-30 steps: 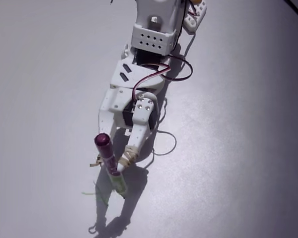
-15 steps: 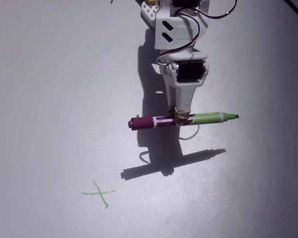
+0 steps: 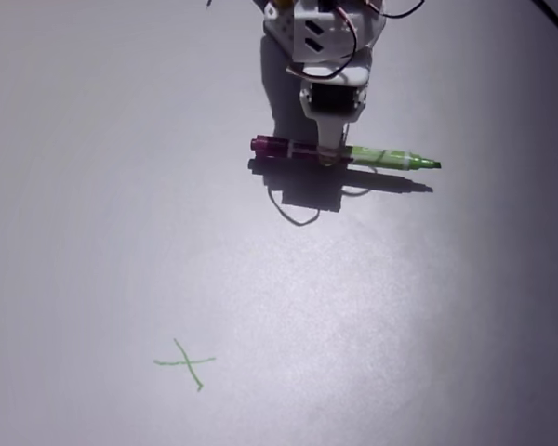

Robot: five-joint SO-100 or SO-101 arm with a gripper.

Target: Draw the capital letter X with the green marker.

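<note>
Partly cropped tool (image 3: 330,153) gripping green marker (image 3: 353,154), fingers indistinct, far from X (image 3: 186,361).

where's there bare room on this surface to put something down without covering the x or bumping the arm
Most of the white surface is bare: the whole right side below the green marker, the wide band between the marker and the capital letter X, and the upper left. It is crowded only at top centre, around the gripper, its cable and shadow.

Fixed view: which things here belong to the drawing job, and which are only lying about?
Job: green marker, held by the gripper; the capital letter X, already drawn on the table.
Lying about: nothing else visible, only the arm's loose cable.
</note>
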